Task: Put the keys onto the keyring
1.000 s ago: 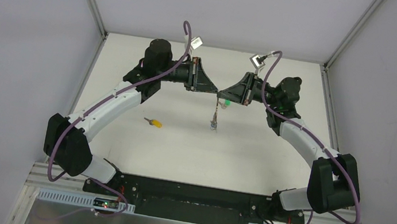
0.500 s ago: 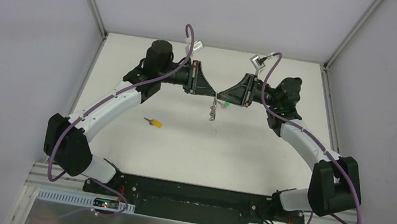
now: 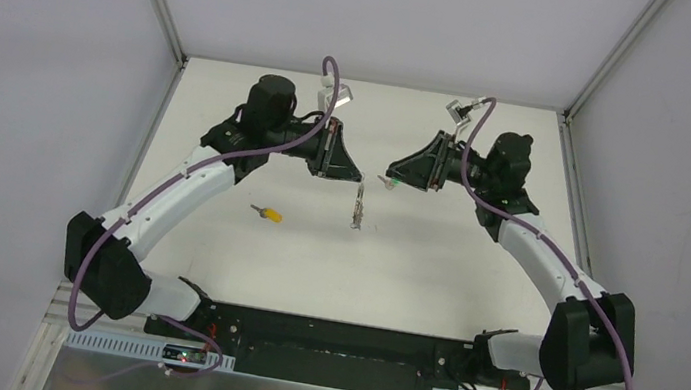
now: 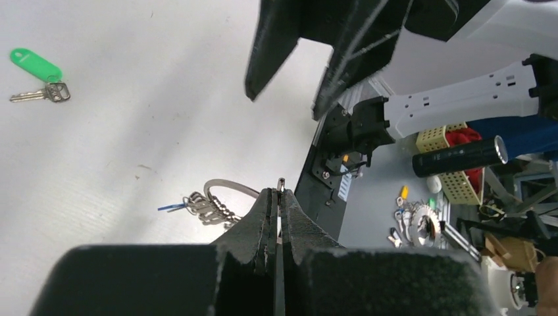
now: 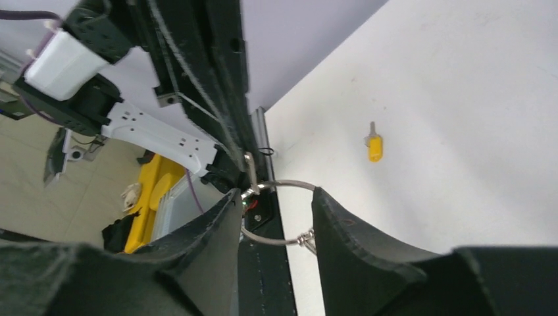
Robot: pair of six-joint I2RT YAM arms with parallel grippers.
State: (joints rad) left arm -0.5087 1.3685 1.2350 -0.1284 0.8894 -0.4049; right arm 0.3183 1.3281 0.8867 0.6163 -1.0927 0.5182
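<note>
Now the left fingers (image 4: pixel 260 224) are clamped on the thin round silver metal keyring (image 4: pixel 231 187), which dangles above the white counter (image 3: pixel 433 267) with its small silver keys (image 4: pixel 209 208). The right fingers (image 5: pixel 358 240) stand apart. The green-headed key (image 4: pixel 36 64) and the yellow-headed key (image 5: pixel 374 147) lie on the counter, well apart.

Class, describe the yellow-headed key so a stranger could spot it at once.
On the white table, look left of centre, inside the left arm's curve. A small key lies alone there. Its yellow head sets it apart from the green-headed key and the hanging keyring.
</note>
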